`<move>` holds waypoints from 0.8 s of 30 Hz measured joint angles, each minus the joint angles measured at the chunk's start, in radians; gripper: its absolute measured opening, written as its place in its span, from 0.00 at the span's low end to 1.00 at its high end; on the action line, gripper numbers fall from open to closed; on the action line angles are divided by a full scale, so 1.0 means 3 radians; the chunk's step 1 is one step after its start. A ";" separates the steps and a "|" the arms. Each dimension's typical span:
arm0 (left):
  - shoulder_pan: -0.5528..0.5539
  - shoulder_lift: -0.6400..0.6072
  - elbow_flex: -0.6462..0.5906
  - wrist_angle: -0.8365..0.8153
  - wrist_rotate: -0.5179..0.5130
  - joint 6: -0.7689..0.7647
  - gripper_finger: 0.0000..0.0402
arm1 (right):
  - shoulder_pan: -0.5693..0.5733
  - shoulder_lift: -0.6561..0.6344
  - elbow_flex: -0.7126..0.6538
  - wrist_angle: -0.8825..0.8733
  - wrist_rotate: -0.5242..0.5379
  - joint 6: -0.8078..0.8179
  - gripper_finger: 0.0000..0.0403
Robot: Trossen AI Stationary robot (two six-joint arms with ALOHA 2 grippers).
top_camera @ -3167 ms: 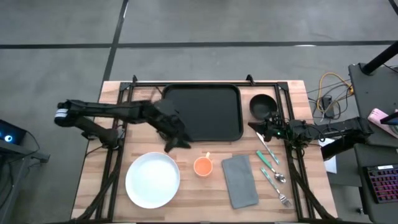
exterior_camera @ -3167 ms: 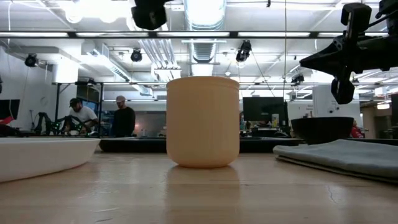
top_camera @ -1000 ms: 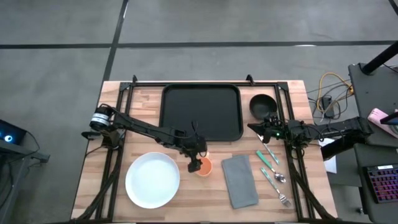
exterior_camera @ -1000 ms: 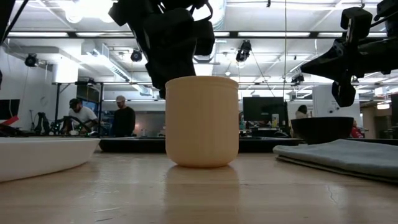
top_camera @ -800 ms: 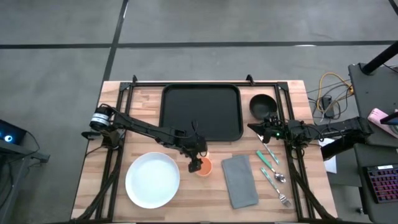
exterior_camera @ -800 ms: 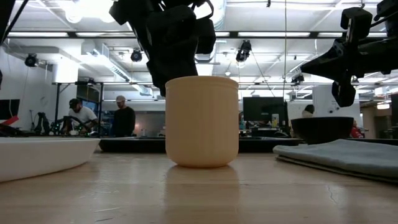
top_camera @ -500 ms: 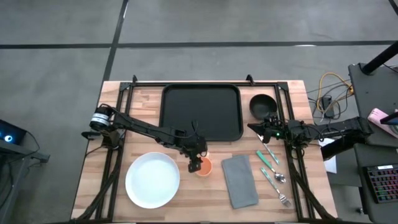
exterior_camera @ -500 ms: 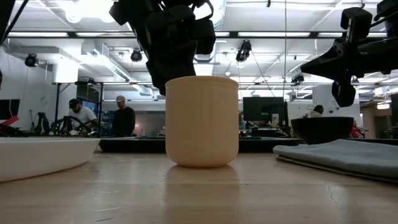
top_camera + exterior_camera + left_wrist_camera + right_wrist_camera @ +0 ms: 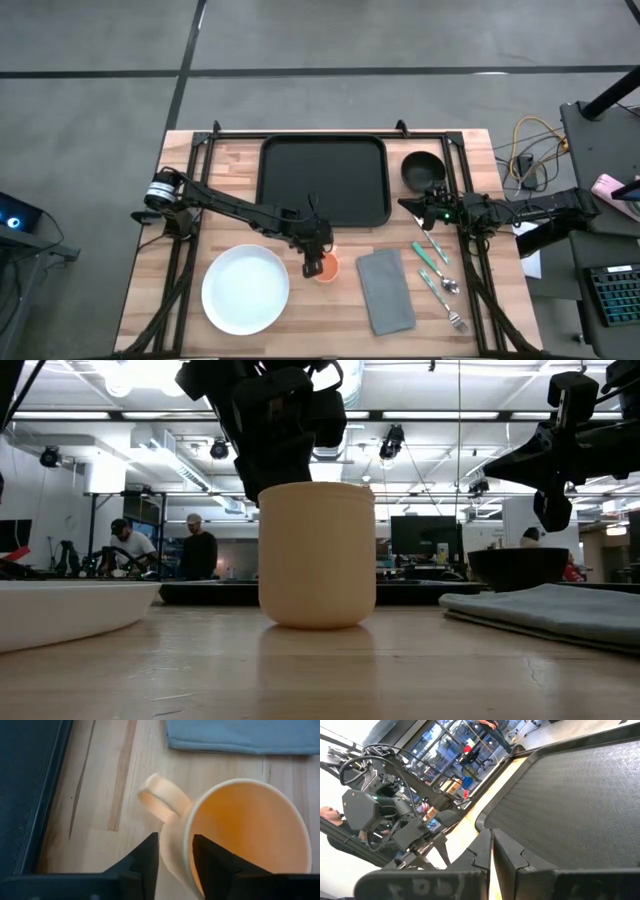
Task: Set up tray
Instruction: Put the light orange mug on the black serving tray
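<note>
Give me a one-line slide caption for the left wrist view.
Left gripper fingers straddling the orange cup's rim beside its handle, black tray and grey napkin nearby.

Both arms are dark, near-black and slender, built of jointed segments; the left arm [image 9: 225, 207] carries a silver-white ring with dark bands at its base joint near the tabletop's left edge, and a thin black cable loops up near its wrist. The right arm [image 9: 520, 212] shows a small green light near its wrist and ends in chunky dark blocks. The left gripper [image 9: 172, 865] has two matte black fingers with stepped, angular inner faces, and the right gripper [image 9: 491, 852] has the same notched black fingers on a rounded grey-black housing.
</note>
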 joint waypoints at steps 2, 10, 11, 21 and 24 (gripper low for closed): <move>0.0000 0.0000 0.0000 -0.0001 0.0000 0.0000 0.17 | 0.0000 0.0000 0.0000 0.0000 0.0000 0.0000 0.02; 0.0018 0.0000 -0.0005 -0.0020 0.0240 -0.0165 0.01 | -0.0001 0.0000 0.0000 0.0000 0.0000 0.0000 0.02; 0.0018 -0.0001 -0.0005 -0.0025 0.0253 -0.0163 0.01 | -0.0001 0.0000 -0.0001 0.0000 0.0000 0.0000 0.02; 0.0059 -0.0003 0.0326 -0.0305 0.0239 -0.0130 0.00 | -0.0001 0.0000 -0.0001 0.0001 0.0003 0.0000 0.02; 0.0126 -0.0003 0.0617 -0.0582 0.0090 0.0016 0.00 | -0.0001 0.0000 0.0000 0.0000 0.0002 0.0000 0.02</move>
